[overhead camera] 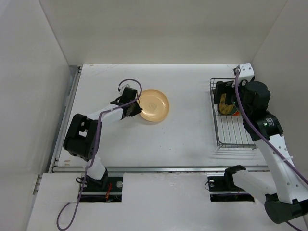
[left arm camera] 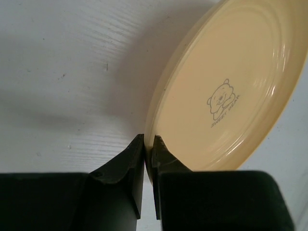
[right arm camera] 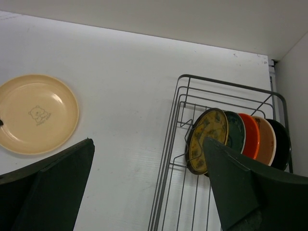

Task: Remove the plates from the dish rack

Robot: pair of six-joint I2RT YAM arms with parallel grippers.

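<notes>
Left gripper (left arm camera: pixel 148 144) jaws were pinched shut on the peach plate (left arm camera: pixel 226 96) rim, the plate held at a tilt. Right gripper (right arm camera: pixel 148 140) jaws stood wide before the dish rack (right arm camera: pixel 226 83). They should centre over the yellow-patterned plate (right arm camera: pixel 209 126) rim before closing.

white table (overhead camera: pixel 192 139) — plain white walls (overhead camera: pixel 163 29) around it

the top view looks down from high above and behind the arm bases, taking in the whole table (overhead camera: pixel 187 139). the left wrist view sits very close behind the left gripper (left arm camera: pixel 148 144), facing the rim of the peach plate (left arm camera: pixel 226 86); the right wrist view looks down from farther off, past the right gripper (right arm camera: pixel 147 140), at the dish rack (right arm camera: pixel 169 159). all three share that plate; top and right wrist share the rack.
</notes>
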